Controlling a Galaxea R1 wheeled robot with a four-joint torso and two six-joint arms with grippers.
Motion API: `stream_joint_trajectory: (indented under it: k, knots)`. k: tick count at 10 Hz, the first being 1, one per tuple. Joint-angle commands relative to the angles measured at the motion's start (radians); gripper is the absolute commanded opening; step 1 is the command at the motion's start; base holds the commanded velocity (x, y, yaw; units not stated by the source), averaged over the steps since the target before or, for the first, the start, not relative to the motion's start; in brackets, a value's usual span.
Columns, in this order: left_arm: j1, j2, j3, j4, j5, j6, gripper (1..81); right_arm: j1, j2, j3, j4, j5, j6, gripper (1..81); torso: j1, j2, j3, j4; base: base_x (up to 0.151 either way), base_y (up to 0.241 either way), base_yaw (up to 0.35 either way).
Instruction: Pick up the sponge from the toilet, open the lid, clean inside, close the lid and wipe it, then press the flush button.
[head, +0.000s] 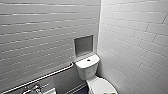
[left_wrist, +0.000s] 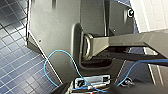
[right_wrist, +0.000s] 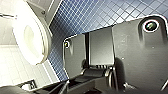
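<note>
Light: bright and even in the head view, with no lamp seen.
Glare: pale streaks run along the glossy tile rows of the left wall (head: 37, 27); the toilet (right_wrist: 30, 37) is washed to near-white in the right wrist view.
Shadow: the wall niche (head: 83, 45) is dull grey.
Distortion: tile lines on the right wall (head: 135, 37) fan out toward the head view's edges.
Contrast: the robot's plate (left_wrist: 55, 30) is dim against the blue floor (left_wrist: 15, 55).
</note>
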Motion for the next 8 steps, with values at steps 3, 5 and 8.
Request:
stream_joint_trajectory:
  k: [3, 5, 8]
  knots:
    - [0.014, 0.007, 0.013, -0.01, 0.04, 0.002, 81.1, 0.166, -0.142, 0.13, 0.01, -0.008, 0.092, 81.1, 0.111, -0.172, -0.161, 0.0, 0.0, 0.0, 0.0]
    - [0.037, 0.007, 0.009, -0.01, -0.035, 0.002, 81.1, 0.208, -0.163, 0.142, 0.01, -0.007, 0.122, 81.1, 0.159, -0.247, -0.232, 0.0, 0.0, 0.0, 0.0]
    - [0.057, 0.014, -0.01, -0.013, -0.035, -0.001, 81.1, 0.248, -0.174, 0.133, 0.008, 0.016, 0.164, 81.1, 0.231, -0.362, -0.306, 0.0, 0.0, 0.0, 0.0]
